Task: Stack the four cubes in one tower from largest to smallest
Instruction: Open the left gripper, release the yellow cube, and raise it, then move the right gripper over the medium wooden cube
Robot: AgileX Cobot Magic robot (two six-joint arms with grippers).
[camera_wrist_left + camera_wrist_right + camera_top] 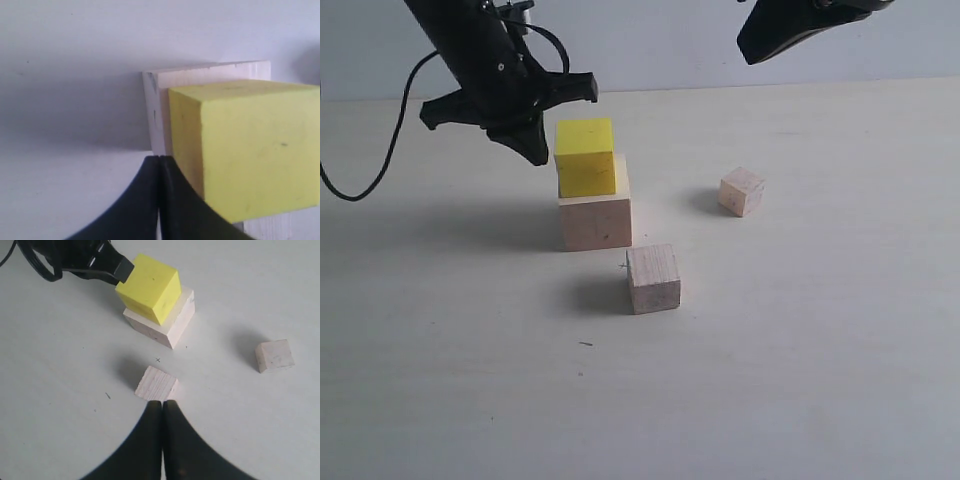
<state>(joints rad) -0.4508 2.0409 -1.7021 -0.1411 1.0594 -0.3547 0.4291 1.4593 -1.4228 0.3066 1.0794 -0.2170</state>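
The bright yellow cube rests on the largest pale wood cube, set toward that cube's left edge. My left gripper is shut and empty, its tips just to the left of the yellow cube, at the edge of the large cube. The medium wood cube lies in front of the stack, and the tiny wood cube lies to its right. My right gripper hangs high at the back right, shut and empty. Its tips appear to the right of the medium cube.
The pale tabletop spreads wide around the cubes. A black cable droops from the left arm at the far left. A small pencil cross marks the table between the stack and the medium cube.
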